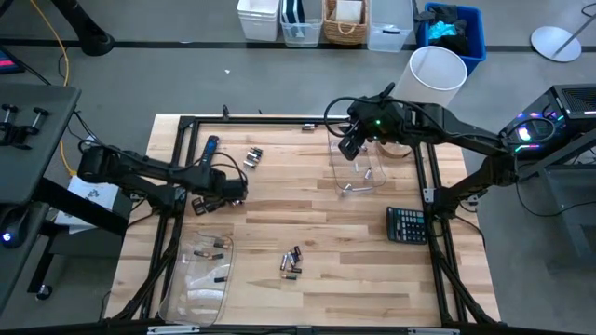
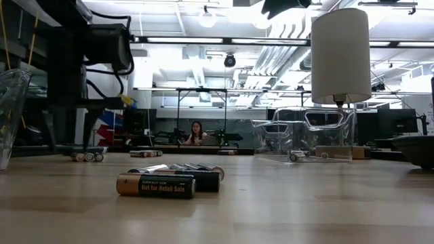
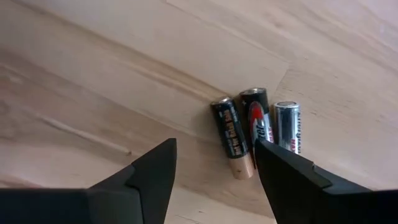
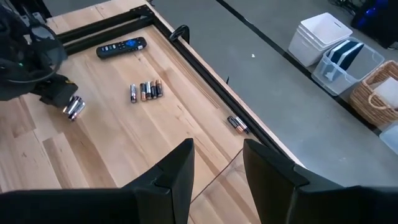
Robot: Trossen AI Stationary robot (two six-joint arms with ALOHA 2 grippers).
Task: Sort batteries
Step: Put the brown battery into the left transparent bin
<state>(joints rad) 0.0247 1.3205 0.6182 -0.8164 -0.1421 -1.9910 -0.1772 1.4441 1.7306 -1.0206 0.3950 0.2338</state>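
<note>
Pale butcher-block tabletop (image 1: 307, 223) is seen below the left gripper (image 3: 214, 168), jaws half open, empty, over three batteries (image 3: 255, 134) at left. One cell should be straddled squarely before closing. The right gripper (image 4: 217, 165), half-parted, empty, is parked above the far clear bin (image 1: 358, 172).

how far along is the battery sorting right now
Partly done. Done: a few batteries lie in the clear tray near the left arm, and some in the clear bin under the right gripper. In hand: nothing; the open left gripper hovers over three batteries. Left: the loose clusters and on the table.
</note>
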